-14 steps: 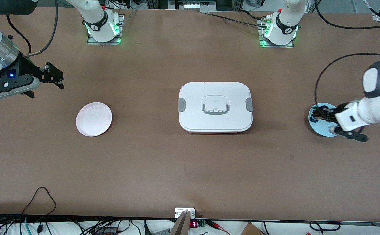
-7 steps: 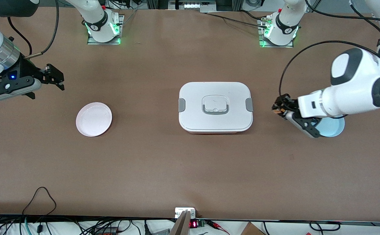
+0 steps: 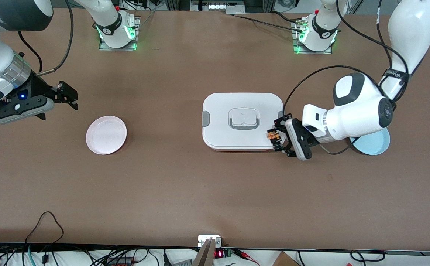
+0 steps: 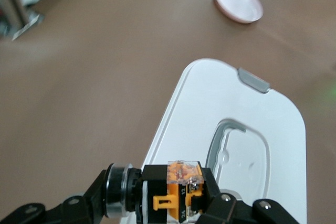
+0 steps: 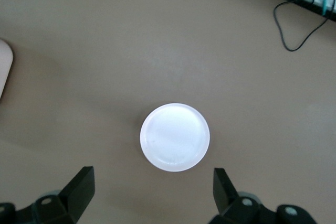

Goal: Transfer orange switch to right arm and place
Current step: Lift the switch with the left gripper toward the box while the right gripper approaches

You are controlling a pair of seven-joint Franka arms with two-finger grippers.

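Orange switch carried from the blue plate toward the handover

The orange switch (image 3: pixel 272 136) is clamped in the left claw (image 3: pixel 278 137), which has been swung off the blue plate (image 3: pixel 379 145) and is now held over the white lidded box (image 3: pixel 237 111) at mid-desk. The right claw (image 3: pixel 67 96), spread wide and empty, is kept above the desk near the pink plate (image 3: pixel 106 135); handover is judged next.
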